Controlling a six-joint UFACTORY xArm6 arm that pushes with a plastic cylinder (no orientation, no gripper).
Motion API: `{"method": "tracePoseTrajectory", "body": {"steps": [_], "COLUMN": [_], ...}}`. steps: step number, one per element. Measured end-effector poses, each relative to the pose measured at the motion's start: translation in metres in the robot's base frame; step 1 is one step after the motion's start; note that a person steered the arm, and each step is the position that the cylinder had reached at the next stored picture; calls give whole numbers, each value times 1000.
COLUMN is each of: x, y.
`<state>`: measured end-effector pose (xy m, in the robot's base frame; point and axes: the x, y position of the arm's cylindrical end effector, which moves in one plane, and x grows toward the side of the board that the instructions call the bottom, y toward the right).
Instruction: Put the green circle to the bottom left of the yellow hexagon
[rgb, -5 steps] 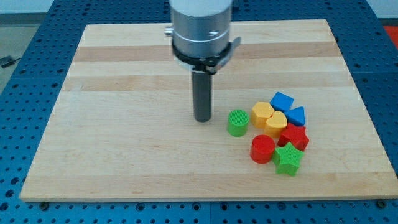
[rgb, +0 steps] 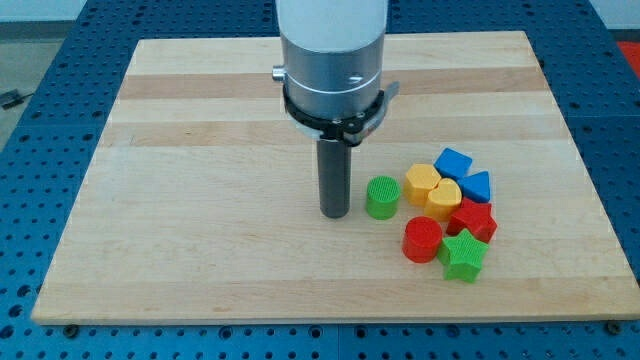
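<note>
Green circle sits right of frame centre, just left of the block cluster. My tip rests just to its left, a thin gap between; bare rod, nothing held. Yellow hexagon: hard to confirm, reads as the upper of two touching yellow blocks, other likely a yellow heart. Circle looks level-left of it, so it needs nudging down-frame; task not finished, I judge. Count: two yellow, two blue blocks, red circle, red star, green star, one green circle.
</note>
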<state>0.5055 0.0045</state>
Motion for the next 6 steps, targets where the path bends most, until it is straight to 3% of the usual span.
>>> {"method": "tracePoseTrajectory", "body": {"steps": [4, 6], "x": [-29, -24], "y": [7, 38]}}
